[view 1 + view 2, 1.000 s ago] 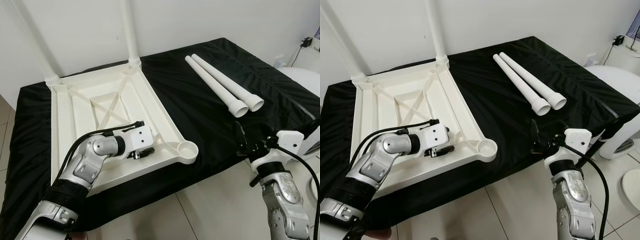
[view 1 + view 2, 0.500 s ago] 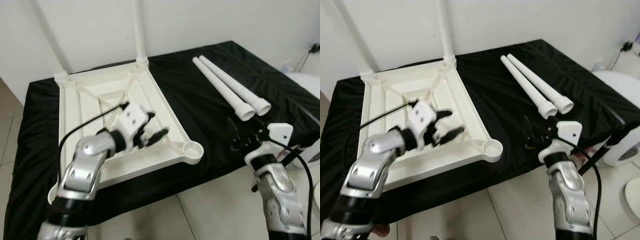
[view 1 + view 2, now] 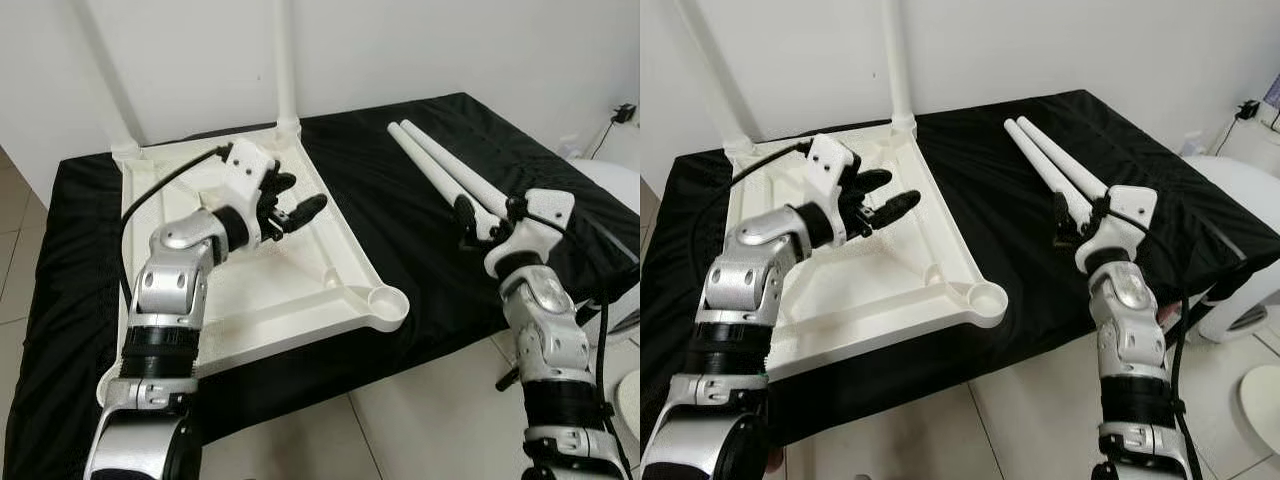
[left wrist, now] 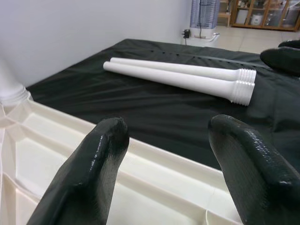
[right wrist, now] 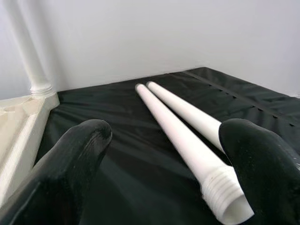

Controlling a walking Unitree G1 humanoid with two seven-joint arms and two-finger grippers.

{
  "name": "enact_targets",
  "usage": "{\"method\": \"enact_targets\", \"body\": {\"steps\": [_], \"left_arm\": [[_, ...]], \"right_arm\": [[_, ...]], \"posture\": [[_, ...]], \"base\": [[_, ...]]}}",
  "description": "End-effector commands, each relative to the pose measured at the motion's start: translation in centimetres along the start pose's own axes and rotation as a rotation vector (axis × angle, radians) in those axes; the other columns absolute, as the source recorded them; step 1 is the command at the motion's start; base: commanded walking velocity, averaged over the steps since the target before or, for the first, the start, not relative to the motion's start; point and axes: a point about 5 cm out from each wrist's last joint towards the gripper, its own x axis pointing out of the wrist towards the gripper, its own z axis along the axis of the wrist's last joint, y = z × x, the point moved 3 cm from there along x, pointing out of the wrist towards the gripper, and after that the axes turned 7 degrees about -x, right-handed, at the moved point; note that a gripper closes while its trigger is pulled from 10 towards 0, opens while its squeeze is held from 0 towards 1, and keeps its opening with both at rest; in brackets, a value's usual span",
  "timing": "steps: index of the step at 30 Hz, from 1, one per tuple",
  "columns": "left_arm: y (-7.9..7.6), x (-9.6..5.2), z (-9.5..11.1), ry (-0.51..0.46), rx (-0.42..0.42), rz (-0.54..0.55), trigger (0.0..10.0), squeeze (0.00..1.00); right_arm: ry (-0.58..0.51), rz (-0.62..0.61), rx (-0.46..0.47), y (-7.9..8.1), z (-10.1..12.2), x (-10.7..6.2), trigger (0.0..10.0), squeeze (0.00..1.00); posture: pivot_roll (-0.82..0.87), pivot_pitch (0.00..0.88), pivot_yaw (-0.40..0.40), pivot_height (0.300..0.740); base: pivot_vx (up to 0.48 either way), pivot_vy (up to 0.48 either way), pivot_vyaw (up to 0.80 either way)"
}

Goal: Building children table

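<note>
A white plastic table top (image 3: 260,300) lies upside down on a black-covered surface. Two white legs (image 3: 285,60) stand upright in its far corners, and the near right corner socket (image 3: 388,300) is bare. Two loose white legs (image 3: 440,165) lie side by side on the cloth to the right, threaded ends toward me. My left gripper (image 3: 293,200) hovers open above the far part of the table top, holding nothing. Just short of the threaded ends of the loose legs (image 5: 173,119), my right gripper (image 3: 478,215) is open and holds nothing.
The black cloth (image 3: 400,240) ends at a front edge near me, with tiled floor (image 3: 400,420) below. A white rounded object (image 3: 612,170) stands at the right end. A white wall runs close behind the surface.
My left gripper rose from the near part of the table top toward its far side. My right gripper came up from the front edge to the loose legs' threaded ends. The camera shifted.
</note>
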Motion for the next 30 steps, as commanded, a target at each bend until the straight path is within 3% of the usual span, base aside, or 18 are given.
{"method": "enact_targets", "body": {"steps": [1, 5, 7, 11, 18, 23, 30], "left_arm": [[4.7, -1.3, 0.1, -0.045, -0.015, 0.571, 10.0, 0.0], [5.1, -1.3, 0.1, -0.016, -0.027, 0.582, 10.0, 0.0], [4.5, -1.3, 0.4, -0.003, 0.033, 0.57, 10.0, 0.0], [3.2, -1.5, 0.3, 0.017, 0.041, 0.531, 10.0, 0.0], [2.4, -1.9, 0.6, 0.049, 0.106, 0.539, 10.0, 0.0], [1.1, -1.5, 0.5, 0.076, 0.117, 0.506, 10.0, 0.0], [1.1, -2.2, 0.9, 0.103, 0.159, 0.55, 10.0, 0.0]], "right_arm": [[0.005, -0.037, -0.01, -0.9, -0.1, 0.2, 10.0, 0.0], [0.009, -0.074, -0.017, -1.6, 0.1, 0.9, 10.0, 0.0], [0.015, -0.102, -0.042, -2.3, 0.2, 1.6, 10.0, 0.0], [0.045, -0.171, -0.063, -3.5, -0.3, 2.0, 10.0, 0.0], [0.084, -0.263, -0.045, -5.0, -0.7, 2.3, 10.0, 0.0], [0.085, -0.281, -0.033, -5.0, -0.7, 2.6, 10.0, 0.0], [0.079, -0.274, -0.028, -4.4, -0.9, 2.7, 10.0, 0.0]], "posture": [[-0.1, 0.063, 0.002, 0.74], [-0.1, 0.069, -0.001, 0.74], [-0.09, 0.091, 0.002, 0.74], [-0.08, 0.108, 0.011, 0.74], [-0.06, 0.13, 0.018, 0.74], [-0.06, 0.154, 0.024, 0.74], [-0.04, 0.198, 0.039, 0.74]], "base": [[0.0, 0.0, 0.0], [0.0, 0.0, 0.0], [0.0, 0.0, 0.0], [0.0, 0.0, 0.0], [0.0, 0.0, 0.0], [0.0, 0.0, 0.0], [0.0, 0.0, 0.0]]}}
